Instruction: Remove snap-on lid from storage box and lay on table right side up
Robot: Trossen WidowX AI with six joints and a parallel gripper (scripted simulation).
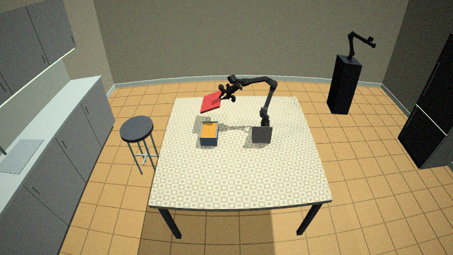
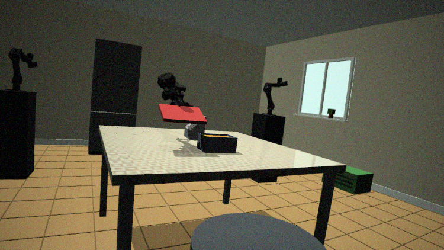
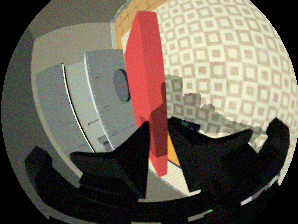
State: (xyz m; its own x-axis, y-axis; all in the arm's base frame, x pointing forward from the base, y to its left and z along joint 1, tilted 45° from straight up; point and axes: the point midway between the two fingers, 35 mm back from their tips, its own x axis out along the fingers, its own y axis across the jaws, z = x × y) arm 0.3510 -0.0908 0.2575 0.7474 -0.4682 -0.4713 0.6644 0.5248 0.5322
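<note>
The red lid (image 1: 210,102) (image 2: 181,114) (image 3: 145,70) is held in the air, tilted, well above the table (image 1: 240,177) (image 2: 140,164). My gripper (image 1: 221,96) (image 2: 185,105) (image 3: 157,123) is shut on the lid's edge on the arm's side. The storage box (image 1: 208,141) (image 2: 218,144) is dark blue, open at the top, with an orange inside. It stands upright on the table, below the lid and apart from it. In the wrist view most of the box is hidden behind a finger and the lid.
A dark grey block (image 1: 261,135) stands at the arm's base, to the right of the box in the top view. A round stool (image 1: 136,126) (image 2: 254,233) stands beside the table. The lid's and arm's shadows fall around the box.
</note>
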